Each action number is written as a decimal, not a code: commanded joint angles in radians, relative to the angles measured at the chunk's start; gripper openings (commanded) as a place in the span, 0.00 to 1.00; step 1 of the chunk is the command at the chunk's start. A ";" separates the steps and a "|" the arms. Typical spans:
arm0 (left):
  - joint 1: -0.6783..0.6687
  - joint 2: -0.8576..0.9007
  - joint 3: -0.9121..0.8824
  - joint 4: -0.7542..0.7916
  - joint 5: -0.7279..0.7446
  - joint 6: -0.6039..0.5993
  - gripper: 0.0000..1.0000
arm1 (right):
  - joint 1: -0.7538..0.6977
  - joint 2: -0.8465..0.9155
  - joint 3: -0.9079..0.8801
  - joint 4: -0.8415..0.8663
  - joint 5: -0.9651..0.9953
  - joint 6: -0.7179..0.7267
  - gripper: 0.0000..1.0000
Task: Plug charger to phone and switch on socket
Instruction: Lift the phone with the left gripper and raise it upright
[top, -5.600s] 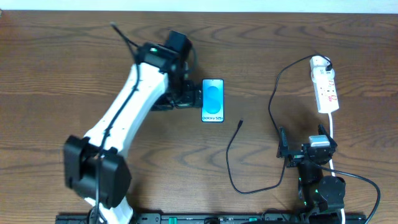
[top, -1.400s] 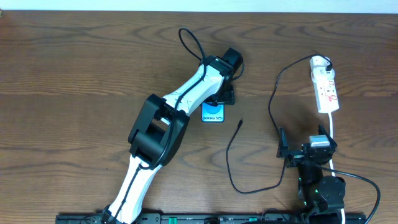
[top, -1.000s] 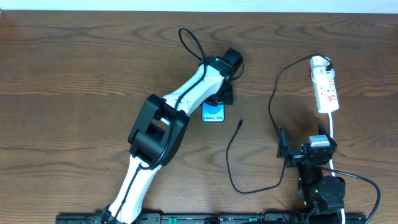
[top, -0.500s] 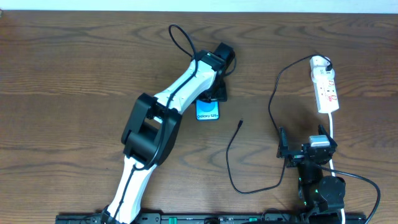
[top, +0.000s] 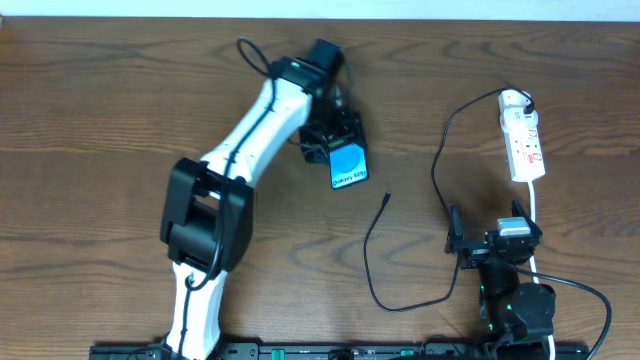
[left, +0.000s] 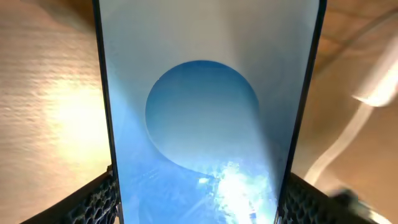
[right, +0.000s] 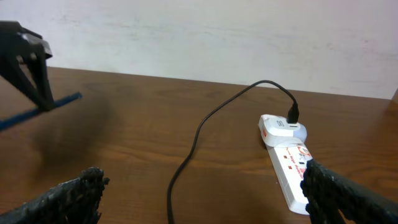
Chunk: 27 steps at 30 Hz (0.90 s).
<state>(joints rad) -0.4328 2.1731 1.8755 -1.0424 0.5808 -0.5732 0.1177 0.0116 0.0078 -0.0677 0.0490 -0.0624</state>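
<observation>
Left claw (top: 334, 143): clamped on phone (top: 349, 167), held tilted above table (top: 100, 120). Step, we judge: presenting its port. Next: right claw (top: 495, 238), open, must fetch charger (top: 386, 201) tip.

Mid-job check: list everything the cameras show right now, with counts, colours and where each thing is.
phone: one, black frame, blue-and-white screen, lifted off the table centre, tilted, gripped at its upper end
charger: one, thin black cable, looping from the socket's far end to a free tip on the table right of the phone
socket: one, white strip with red markings, far right
white cord: one, running from the socket toward the right arm
table: one, brown wood
left fingers: black, closed on the phone's edges
right fingers: black, open, holding nothing, near right
</observation>
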 joint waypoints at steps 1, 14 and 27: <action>0.071 -0.026 0.003 -0.008 0.311 0.000 0.74 | 0.008 -0.006 -0.002 -0.003 0.005 0.002 0.99; 0.211 -0.026 0.003 -0.008 0.742 -0.005 0.74 | 0.008 -0.006 -0.002 -0.003 0.005 0.002 0.99; 0.314 -0.026 0.003 -0.008 0.930 -0.106 0.74 | 0.008 -0.006 -0.002 -0.003 0.005 0.002 0.99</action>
<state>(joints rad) -0.1280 2.1731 1.8755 -1.0473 1.3636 -0.6621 0.1177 0.0116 0.0078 -0.0677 0.0494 -0.0624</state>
